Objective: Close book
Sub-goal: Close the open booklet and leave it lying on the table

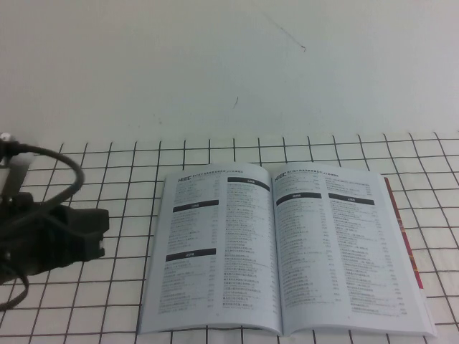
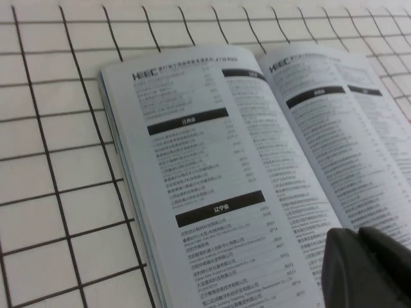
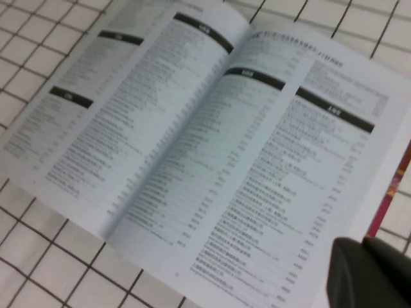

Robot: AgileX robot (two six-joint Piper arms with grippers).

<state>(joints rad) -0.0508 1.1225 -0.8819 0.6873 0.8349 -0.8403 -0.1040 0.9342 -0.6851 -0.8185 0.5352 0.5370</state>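
Lying open, book (image 1: 283, 251) right of left gripper (image 1: 100, 233), near right gripper (image 3: 369, 273)

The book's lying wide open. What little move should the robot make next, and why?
Probably slide the left claw toward the book's left edge, to get under that page: the book lies flat open, and that claw waits just left of it. The right claw hovers near the book's right edge.
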